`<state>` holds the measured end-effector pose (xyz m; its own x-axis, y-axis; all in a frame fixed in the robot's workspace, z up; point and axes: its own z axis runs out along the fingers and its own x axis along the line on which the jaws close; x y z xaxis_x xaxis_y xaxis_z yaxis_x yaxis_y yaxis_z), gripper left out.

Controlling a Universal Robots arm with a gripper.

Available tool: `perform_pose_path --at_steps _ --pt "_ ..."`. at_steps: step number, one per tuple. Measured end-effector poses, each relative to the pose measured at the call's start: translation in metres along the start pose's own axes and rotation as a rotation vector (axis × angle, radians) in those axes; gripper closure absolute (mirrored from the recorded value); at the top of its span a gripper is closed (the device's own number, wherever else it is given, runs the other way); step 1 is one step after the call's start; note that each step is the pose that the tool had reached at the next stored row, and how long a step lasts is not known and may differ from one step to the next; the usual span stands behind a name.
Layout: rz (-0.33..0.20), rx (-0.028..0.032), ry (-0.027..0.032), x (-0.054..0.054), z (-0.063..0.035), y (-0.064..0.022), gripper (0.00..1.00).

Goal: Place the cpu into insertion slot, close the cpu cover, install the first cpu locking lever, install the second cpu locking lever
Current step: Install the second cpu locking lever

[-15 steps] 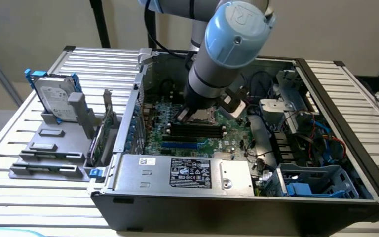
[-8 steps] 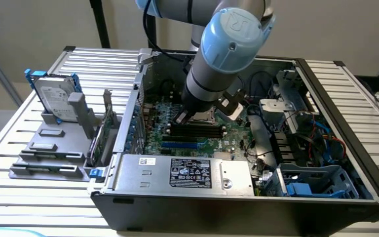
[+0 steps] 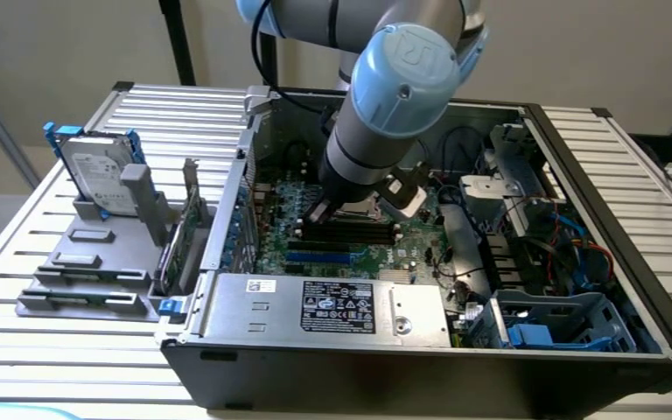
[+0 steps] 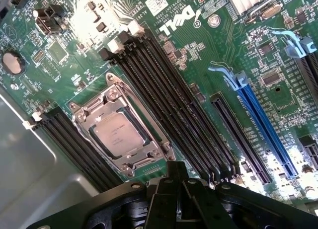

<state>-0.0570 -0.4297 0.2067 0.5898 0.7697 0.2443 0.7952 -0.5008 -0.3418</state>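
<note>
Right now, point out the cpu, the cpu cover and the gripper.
cpu [image 4: 118,134]: wrist view, middle of its silvery top.
cpu cover [image 4: 92,109]: wrist view, a corner of the metal frame around the chip.
gripper [image 4: 175,165]: wrist view, tip of the shut black fingers.

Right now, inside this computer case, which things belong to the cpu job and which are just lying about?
Part of the job:
- cpu, seated in the insertion slot
- cpu cover, down around the chip
- gripper, shut, holding nothing

Just lying about:
- black memory slots
- blue expansion slot
- power-supply box
- hard drive outside the case
</note>
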Motion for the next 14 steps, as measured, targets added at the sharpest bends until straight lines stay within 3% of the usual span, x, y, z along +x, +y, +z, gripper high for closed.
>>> perform_pose_path --at_steps 6,14 --pt "-0.001 0.0014 0.0024 0.0004 0.0032 -0.0021 0.89" --pt "-0.002 -0.0020 0.0044 0.0028 0.0061 -0.0050 0.89"
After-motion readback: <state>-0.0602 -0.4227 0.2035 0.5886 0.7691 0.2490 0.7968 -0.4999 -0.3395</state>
